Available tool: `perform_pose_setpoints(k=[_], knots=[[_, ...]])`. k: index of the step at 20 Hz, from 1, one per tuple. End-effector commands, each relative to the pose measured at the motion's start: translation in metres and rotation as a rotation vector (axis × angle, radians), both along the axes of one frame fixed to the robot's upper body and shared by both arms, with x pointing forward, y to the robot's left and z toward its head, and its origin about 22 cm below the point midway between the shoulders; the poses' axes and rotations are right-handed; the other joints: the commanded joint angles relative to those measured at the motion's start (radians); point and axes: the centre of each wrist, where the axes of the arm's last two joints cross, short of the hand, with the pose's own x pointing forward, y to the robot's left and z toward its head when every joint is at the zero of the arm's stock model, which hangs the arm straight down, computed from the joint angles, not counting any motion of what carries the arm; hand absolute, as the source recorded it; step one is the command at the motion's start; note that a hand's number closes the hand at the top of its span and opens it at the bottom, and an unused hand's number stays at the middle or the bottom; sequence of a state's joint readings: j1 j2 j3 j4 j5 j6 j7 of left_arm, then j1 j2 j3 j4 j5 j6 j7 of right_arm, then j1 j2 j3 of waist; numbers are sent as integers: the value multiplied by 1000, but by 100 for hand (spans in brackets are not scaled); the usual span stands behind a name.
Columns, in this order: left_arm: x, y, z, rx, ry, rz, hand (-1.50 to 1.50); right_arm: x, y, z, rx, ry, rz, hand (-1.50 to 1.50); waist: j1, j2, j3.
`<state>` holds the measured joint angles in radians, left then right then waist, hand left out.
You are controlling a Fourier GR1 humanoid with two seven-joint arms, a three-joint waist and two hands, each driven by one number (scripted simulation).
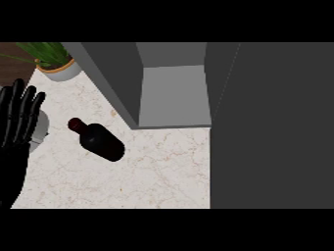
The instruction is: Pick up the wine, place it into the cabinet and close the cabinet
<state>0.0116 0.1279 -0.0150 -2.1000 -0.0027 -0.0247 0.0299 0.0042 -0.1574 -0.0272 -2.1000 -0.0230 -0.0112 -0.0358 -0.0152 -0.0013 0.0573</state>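
Open and upright at the view's left edge, my left hand (10, 127) rested with fingers straight, holding nothing; my right hand did not show at all. Beyond it the cabinet (177, 95) stood at the back of the marble counter (155, 176), its interior open to view and bare, its dark door (281, 127) swung wide along the right side. The wine (97, 139) stood upright on the counter, just in front of the cabinet and to its left, well apart from my hand. By my reading, nothing was yet done: picking up, placing and closing all remained. A potted plant (54, 61) sat at the far left corner.
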Motion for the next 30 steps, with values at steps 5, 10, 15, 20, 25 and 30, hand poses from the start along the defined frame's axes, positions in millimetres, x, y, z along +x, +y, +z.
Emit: perform_pose_setpoints(k=[5,10,15,20,25,30], knots=[[37,4,2,-25,-68,-245,-150,-17,14,9,46,23,14,-150,-1,3,-59],[36,-1,15,-163,144,-418,-150,-41,24,15,114,179,274,-150,1,-2,-58],[14,7,41,-170,171,-429,-150,-85,40,48,140,194,284,-150,14,-4,-58],[6,10,74,-203,167,-418,-150,-94,54,55,148,196,271,-150,13,-2,-58],[4,0,85,-200,211,-398,-150,-106,58,65,157,175,269,-150,11,-2,-57],[4,8,79,-192,226,-386,-150,-109,71,78,172,178,266,-150,10,-2,-59]])
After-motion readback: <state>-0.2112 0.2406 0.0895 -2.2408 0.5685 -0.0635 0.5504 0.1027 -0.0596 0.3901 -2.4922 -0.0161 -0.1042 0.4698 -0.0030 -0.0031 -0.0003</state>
